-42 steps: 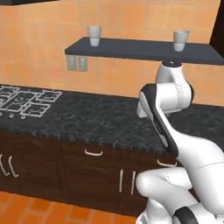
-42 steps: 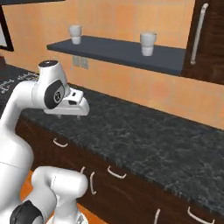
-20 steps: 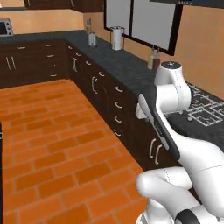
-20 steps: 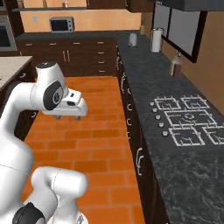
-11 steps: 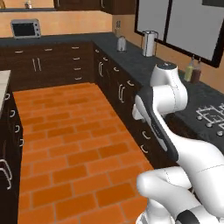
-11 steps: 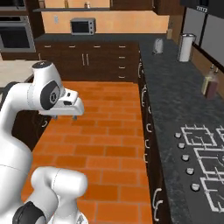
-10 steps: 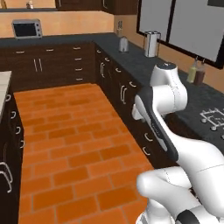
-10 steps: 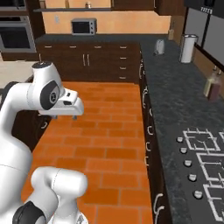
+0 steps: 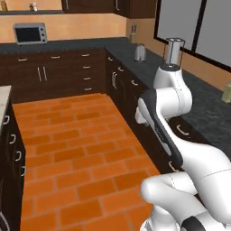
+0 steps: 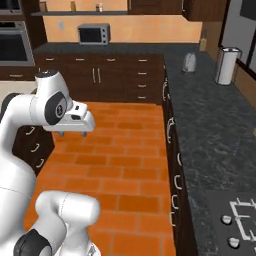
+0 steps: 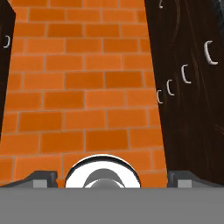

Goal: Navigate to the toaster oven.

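Held out over the orange brick floor (image 11: pixel 87 87), the pincer (image 11: pixel 112 178) has its two dark fingertips (image 11: pixel 41 178) standing wide apart near the bottom corners of the hand view, with nothing between them. In the right base view the pincer (image 10: pixel 75 132) hangs under the white hand, pointing down at the floor (image 10: pixel 125 165); whether it is parted cannot be told from there.

Far ahead of the pincer, across the whole stretch of brick, the boxy silver-grey toaster oven with its wide black glass door (image 10: pixel 94 34) sits on the dark speckled stone tabletop (image 10: pixel 125 48) against the orange back wall. In the left base view the toaster oven (image 9: pixel 30 34) stands at the far upper left, well apart from the arm, on the same tabletop (image 9: pixel 67 45) above a row of dark brown cabinets with pale handles (image 9: pixel 54 76).

To the pincer's right runs a second arm of tabletop (image 10: pixel 210 130). On it, far forward, stand a small shiny silver toaster (image 10: pixel 189 62) and, nearer, a tall silver-grey cylinder-shaped canister (image 10: pixel 226 65). The same toaster (image 9: pixel 140 53) and canister (image 9: pixel 173 52) show in the left base view, just beyond the arm's top joint. Dark cabinet fronts (image 11: pixel 192 87) line the right side of the hand view.
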Available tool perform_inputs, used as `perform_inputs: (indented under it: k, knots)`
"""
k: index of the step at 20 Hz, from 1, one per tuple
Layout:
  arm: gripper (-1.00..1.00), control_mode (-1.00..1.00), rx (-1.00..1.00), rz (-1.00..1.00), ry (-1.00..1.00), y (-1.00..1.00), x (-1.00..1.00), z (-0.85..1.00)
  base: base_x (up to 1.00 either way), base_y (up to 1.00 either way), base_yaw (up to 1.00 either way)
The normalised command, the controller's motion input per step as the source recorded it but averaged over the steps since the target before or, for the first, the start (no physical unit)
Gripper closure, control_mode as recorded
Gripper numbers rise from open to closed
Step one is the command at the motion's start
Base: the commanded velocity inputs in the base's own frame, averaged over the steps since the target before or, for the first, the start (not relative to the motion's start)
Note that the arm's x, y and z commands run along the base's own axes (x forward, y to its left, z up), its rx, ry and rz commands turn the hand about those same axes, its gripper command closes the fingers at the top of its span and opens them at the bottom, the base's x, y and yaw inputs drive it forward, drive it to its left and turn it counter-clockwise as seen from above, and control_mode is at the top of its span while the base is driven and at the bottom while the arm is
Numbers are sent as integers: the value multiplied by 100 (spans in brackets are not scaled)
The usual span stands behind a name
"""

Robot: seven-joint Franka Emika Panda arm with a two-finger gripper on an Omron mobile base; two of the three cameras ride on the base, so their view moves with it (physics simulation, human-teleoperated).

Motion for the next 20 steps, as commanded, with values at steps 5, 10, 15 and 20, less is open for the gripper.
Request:
perform_inputs:
  k: [5,10,15,20]
  knots:
    - [-100,100,0,0,0,0,0,0,100,34,1]
    - [-100,100,0,0,0,0,0,0,100,39,11]
    - [-100,100,0,0,0,0,0,0,100,41,8]
    - [-100,100,0,0,0,0,0,0,100,45,2]
